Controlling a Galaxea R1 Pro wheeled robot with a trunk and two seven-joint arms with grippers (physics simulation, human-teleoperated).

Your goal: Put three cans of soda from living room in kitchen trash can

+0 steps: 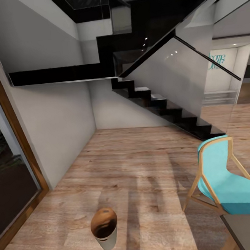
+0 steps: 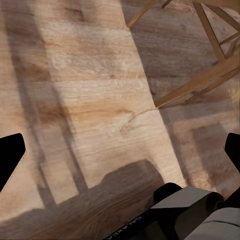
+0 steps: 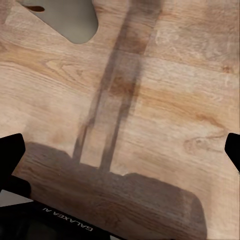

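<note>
The trash can stands upright on the light wood floor, low and left of centre in the head view. It is pale grey outside and brown inside, and its dark bottom hides any contents. A pale grey curved wall with an oval slot in the right wrist view looks like the same bin. My left gripper hangs open over bare floor, its black fingertips far apart. My right gripper is open as well, with nothing between its fingertips. The soda cans are out of view.
A turquoise chair with a wooden frame stands at the right, and its legs cross the left wrist view. A black staircase with a glass rail rises behind. A wood-framed window lines the left wall. Open floor lies ahead.
</note>
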